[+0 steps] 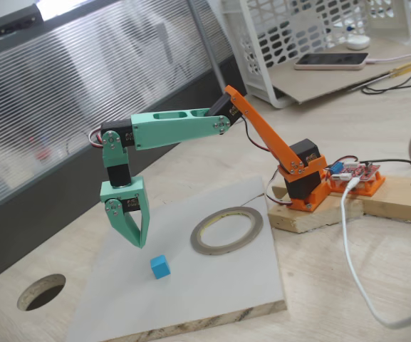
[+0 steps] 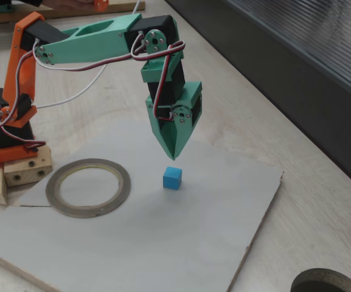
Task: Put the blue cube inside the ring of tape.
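The blue cube (image 1: 160,266) (image 2: 172,177) lies on the pale board (image 1: 219,292) (image 2: 139,243), apart from everything else. My green gripper (image 1: 141,244) (image 2: 175,156) points straight down and hangs a little above the board. Its tips meet, so it is shut and holds nothing. In both fixed views it sits just above and beside the cube without touching it. The ring of tape (image 1: 199,240) (image 2: 119,182) lies flat on the same board, between the cube and the arm's orange base (image 1: 306,187), with nothing inside it.
A round hole (image 1: 41,291) (image 2: 327,283) is cut through the wooden tabletop beyond the board's edge. The base stands on a wooden block (image 1: 312,216) with a white cable (image 1: 350,249) beside it. A white basket (image 1: 298,28) and a phone (image 1: 331,61) lie further back.
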`<state>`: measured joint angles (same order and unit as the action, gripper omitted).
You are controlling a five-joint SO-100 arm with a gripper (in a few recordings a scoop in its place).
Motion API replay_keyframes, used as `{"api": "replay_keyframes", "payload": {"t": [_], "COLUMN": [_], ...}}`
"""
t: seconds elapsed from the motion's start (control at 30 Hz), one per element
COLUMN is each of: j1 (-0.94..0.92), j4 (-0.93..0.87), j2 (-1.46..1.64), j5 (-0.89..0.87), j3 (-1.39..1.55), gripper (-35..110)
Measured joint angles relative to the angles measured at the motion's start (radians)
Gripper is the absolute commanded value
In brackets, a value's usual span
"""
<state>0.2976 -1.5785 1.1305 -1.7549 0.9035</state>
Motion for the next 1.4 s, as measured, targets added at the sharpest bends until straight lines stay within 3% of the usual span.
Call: {"api": "replay_keyframes", "payload": {"t": [0.17, 0.4, 0.73, 1.4], "j1": [0.000, 0.000, 0.000, 0.000], "j4": [0.000, -0.014, -0.356, -0.383], "j2": [0.000, 0.000, 0.000, 0.000], "j5": [0.005, -0.003, -0.003, 0.005], "j3": [0.000, 0.000, 0.000, 0.000], "gripper": [5, 37, 70, 72]}}
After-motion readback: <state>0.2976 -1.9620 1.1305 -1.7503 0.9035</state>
